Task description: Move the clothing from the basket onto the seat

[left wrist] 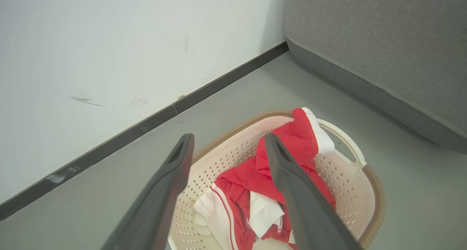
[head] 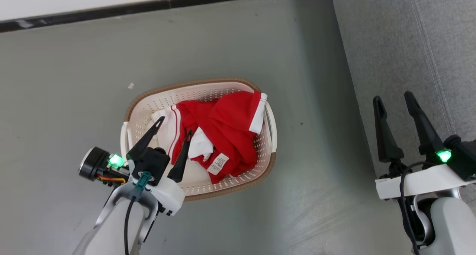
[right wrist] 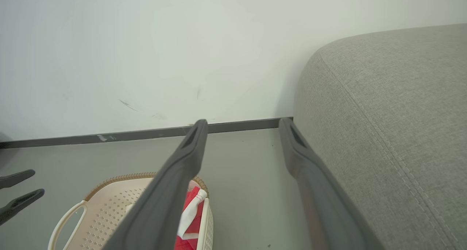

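Red clothing [head: 227,132] with white panels and a small white label lies bunched in the cream basket [head: 238,86] on the floor. One white-edged end drapes over the basket's right handle. My left gripper [head: 174,126] hangs open above the basket's near-left part, fingers pointing over the garments with nothing between them. In the left wrist view the clothing [left wrist: 292,147] shows between and beyond the open left gripper [left wrist: 228,142]. My right gripper [head: 394,96] stands open and empty at the right, over the edge of the grey seat [head: 401,35]. The seat [right wrist: 394,115] rises beside the right gripper [right wrist: 242,127].
The basket [right wrist: 109,202] stands on a grey floor [head: 74,80], left of the seat's rounded side. A white wall [left wrist: 109,42] with a dark baseboard [head: 148,3] runs behind. The seat [left wrist: 383,42] stands to the right of the basket [left wrist: 350,191].
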Robot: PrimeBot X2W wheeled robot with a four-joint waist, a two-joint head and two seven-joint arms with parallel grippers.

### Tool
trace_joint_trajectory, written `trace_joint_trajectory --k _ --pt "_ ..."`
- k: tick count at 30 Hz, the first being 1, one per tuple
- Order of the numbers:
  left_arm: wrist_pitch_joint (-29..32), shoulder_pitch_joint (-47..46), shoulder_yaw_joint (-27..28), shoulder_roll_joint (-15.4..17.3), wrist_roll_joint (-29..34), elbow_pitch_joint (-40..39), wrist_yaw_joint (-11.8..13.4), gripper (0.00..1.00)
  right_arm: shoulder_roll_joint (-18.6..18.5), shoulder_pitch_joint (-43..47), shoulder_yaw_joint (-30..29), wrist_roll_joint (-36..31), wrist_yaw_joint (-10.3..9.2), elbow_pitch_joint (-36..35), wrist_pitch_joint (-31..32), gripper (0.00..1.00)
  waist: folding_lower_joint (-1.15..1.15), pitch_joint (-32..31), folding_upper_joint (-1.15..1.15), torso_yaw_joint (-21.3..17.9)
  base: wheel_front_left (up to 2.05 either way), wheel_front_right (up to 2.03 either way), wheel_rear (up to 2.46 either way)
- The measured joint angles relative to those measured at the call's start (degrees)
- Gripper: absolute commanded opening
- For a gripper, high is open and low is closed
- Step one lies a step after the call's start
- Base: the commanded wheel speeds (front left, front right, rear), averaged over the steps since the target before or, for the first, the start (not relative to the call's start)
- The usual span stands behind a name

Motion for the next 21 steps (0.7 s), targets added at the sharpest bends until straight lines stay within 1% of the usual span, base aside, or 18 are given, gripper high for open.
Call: trace_joint_trajectory --k 5,11,14,18,21 --pt "0.7 -2.85 -2.12 0.26 2.23 1.51 -1.13 1.0 -0.01 -1.92 0.13 0.66 0.0 -0.02 0.0 1.0 0.0 2.45 0.0 -1.35 0.0 0.0 0.0" --pt "1.83 -6.19 -3.68 0.29 3.46 3.49 -2.58 1.0 -0.01 -4.0 0.92 1.9 0.0 -0.02 0.0 1.0 0.0 5.14 0.0 -3.0 0.0 0.0 0.0" --pt "2.5 -7.51 -4.36 0.46 4.17 4.69 -2.74 1.0 -0.01 -5.13 1.09 2.33 0.0 0.02 0.0 1.0 0.0 6.41 0.0 -3.81 0.0 0.0 0.0" --pt "3.05 -8.76 -5.33 0.73 5.71 6.46 -3.64 1.0 -0.01 -6.45 1.36 2.79 0.0 0.07 0.0 1.0 0.0 8.02 0.0 -4.87 0.0 0.0 0.0" --pt "3.37 -10.11 -5.76 0.68 6.05 7.97 -3.66 1.0 -0.01 -7.74 1.58 3.41 0.0 0.08 0.0 1.0 -0.01 9.52 0.0 -5.89 0.0 0.0 0.0"
